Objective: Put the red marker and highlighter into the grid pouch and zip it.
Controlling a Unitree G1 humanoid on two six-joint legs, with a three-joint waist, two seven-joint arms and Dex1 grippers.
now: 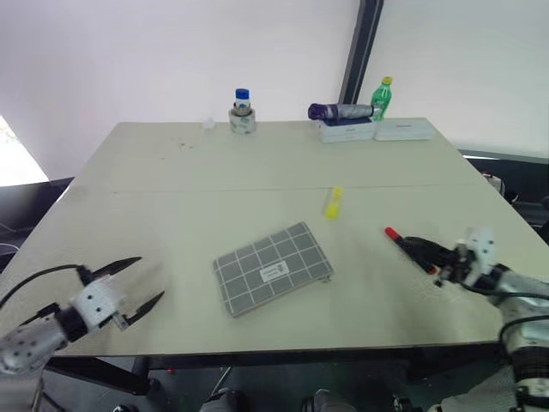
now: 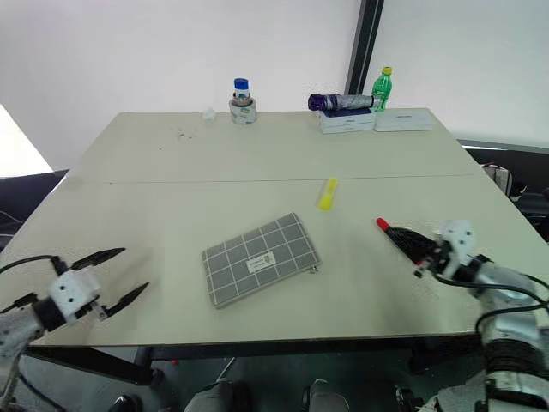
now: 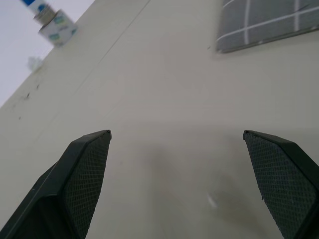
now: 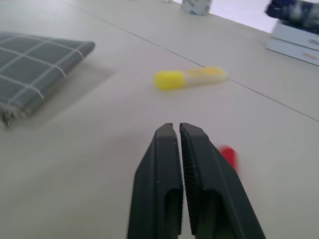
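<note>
1. Progress: nothing stowed. None of the task's steps is done, judging by how things lie.
2. Grid pouch (image 1: 273, 269) lies flat near the middle of the table (image 1: 257, 163), label side up. It looks flat and empty. I cannot tell whether the zipper along its edge is open or closed.
3. Highlighter (image 1: 333, 202) lies loose on the table at about 1 o'clock from the pouch, apart from it, with no gripper near it.
4. Red marker (image 1: 393, 233) lies at about 3 o'clock from the pouch, well apart from it, red cap pointing toward 10 o'clock.
5. Right gripper (image 4: 178, 127) is at the marker, fingers clenched pad to pad. The wrist view shows nothing between the pads, and the red tip pokes out just beside one finger. Looks like no grasp on the marker. I cannot tell whether the fingers touch it.
6. Left gripper (image 1: 149, 277) hovers at about 9 o'clock from the pouch, near the table's front edge. Its fingers are spread wide and empty, pointing at the pouch.
7. Left to do:
   - get a real grip on the marker
   - open or hold the pouch mouth
   - put in the marker
   - put in the highlighter
   - pull the zip shut
</note>
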